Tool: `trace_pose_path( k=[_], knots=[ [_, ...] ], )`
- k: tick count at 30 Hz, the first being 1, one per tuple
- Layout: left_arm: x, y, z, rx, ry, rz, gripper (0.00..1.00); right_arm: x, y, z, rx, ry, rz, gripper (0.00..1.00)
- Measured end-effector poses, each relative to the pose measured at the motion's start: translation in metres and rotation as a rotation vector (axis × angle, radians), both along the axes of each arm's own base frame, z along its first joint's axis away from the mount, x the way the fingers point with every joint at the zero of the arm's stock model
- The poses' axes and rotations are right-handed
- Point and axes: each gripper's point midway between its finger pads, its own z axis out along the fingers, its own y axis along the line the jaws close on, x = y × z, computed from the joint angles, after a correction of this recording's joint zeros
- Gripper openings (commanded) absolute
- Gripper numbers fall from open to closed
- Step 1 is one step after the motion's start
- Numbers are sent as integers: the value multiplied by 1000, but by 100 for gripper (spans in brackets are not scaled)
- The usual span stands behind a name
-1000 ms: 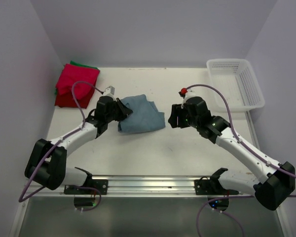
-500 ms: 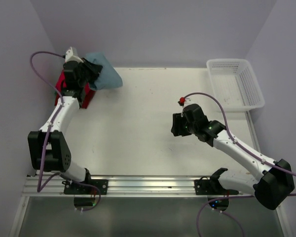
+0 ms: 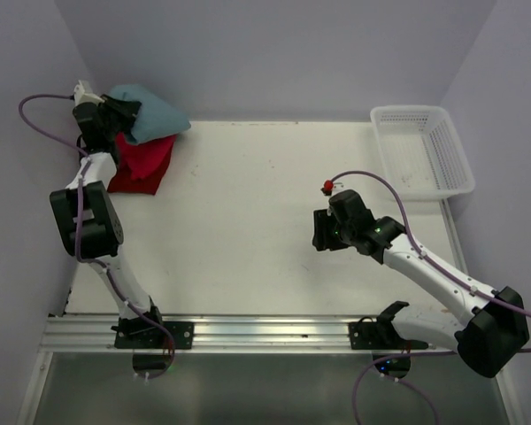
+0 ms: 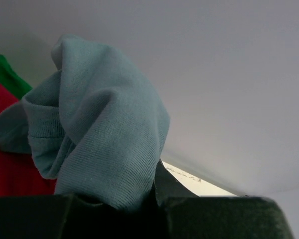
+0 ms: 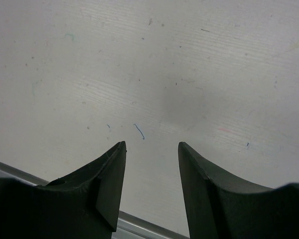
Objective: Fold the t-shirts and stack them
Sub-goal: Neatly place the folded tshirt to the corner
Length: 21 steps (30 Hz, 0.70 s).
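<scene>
My left gripper is shut on the folded blue-grey t-shirt and holds it raised over the stack at the table's far left corner. The stack is a folded red t-shirt and a green one. In the left wrist view the blue-grey shirt hangs from my jaws, with red cloth below it and a green shirt's corner behind. My right gripper is open and empty, low over the bare table right of centre, far from the shirts.
A white plastic mesh basket stands at the far right corner. Walls close in behind and on both sides. A metal rail runs along the near edge by the arm bases.
My left gripper carried the blue-grey shirt from the table's middle up to the far left corner over the stack. My right gripper drew back slightly toward the near right.
</scene>
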Motion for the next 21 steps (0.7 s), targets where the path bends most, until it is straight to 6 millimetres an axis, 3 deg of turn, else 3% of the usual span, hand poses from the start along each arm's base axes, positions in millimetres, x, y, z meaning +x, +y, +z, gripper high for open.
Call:
trace_pose_path(
  k=[3, 9, 13, 16, 17, 21],
  knots=[
    [-10, 15, -18, 0, 12, 30, 0, -1, -1, -1, -1, 5, -2, 49],
    [-42, 37, -83, 8, 152, 147, 0, 0, 1, 2, 2, 5, 1, 49],
    [-46, 46, -94, 18, 194, 195, 0, 2, 2, 7, 8, -5, 4, 51],
    [-50, 56, -98, 7, 215, 225, 59, 3, 3, 9, 9, -12, 7, 53],
    [-52, 62, -101, 1, 224, 241, 85, 3, 3, 9, 10, -12, 7, 53],
    [-68, 92, -113, -37, 277, 351, 100, 3, 3, 10, 13, -16, 7, 54]
  ],
)
